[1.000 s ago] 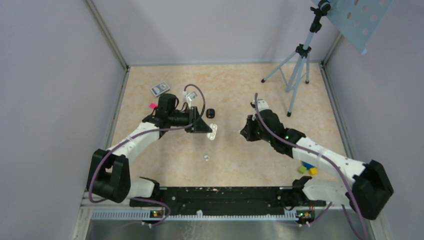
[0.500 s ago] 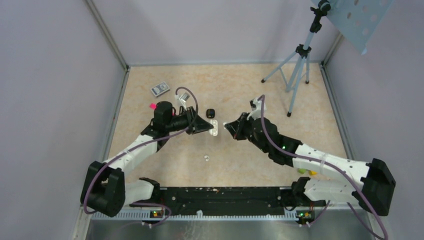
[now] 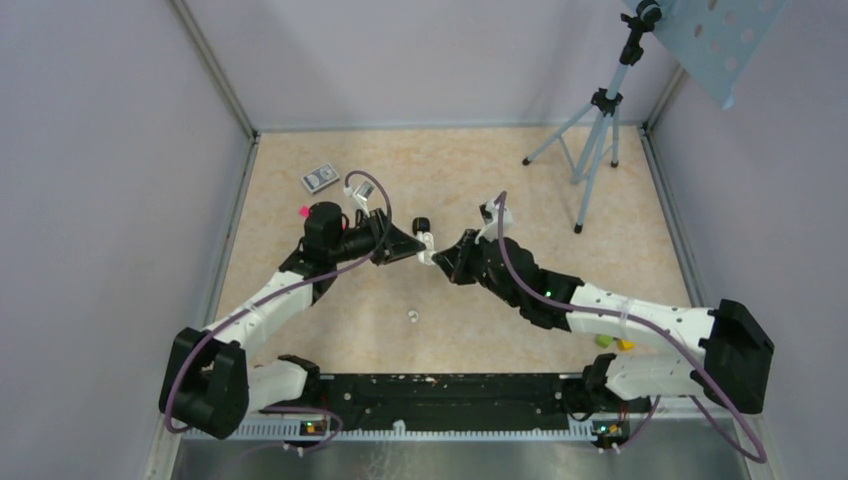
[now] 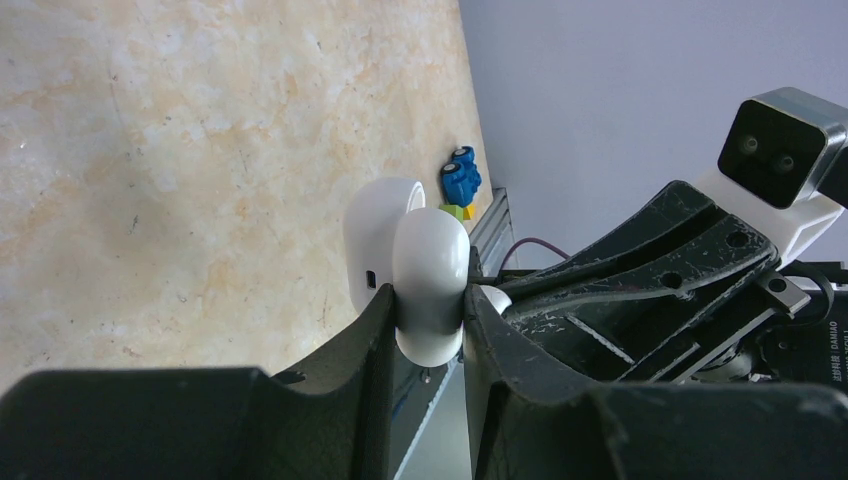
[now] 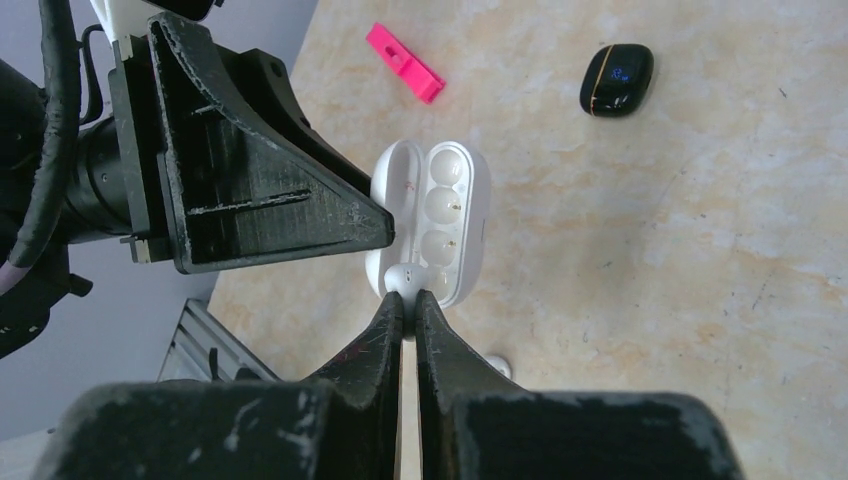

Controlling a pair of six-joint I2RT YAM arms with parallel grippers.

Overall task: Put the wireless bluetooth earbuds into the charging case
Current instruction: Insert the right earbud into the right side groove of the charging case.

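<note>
**Status:** the first insertion is judged to be under way. No bud is seen seated.

**Charging case** [image 5: 447,215]: it is located near the centre of the worktop [image 3: 520,180] with its lid swung open. It is clamped by its open lid between the fingers of the left hand [image 4: 429,300]. The wells that show in the right wrist view are seen to be empty. The case is held above the worktop.

**First earbud** [image 5: 404,277]: it is pinched between the nearly closed fingers of the right hand [image 5: 408,302]. It is presented at the near end of the case, at 6 o'clock of the wells in the right wrist view. It is touching or just beside the rim. Whether it is started into a well cannot be told.

**Second earbud** [image 3: 412,316]: it is lying loose on the worktop at 6 o'clock of the case in the top view, well apart from both hands. It is not yet picked up.

**Also noted:**
- A black pod [image 5: 617,78] lies at 12 o'clock of the case in the top view.
- A pink tab [image 5: 405,62] lies at about 9 o'clock of the case.

**Remaining (judged):**
- The first bud is to be seated and released.
- The second bud is to be fetched and seated.
</note>
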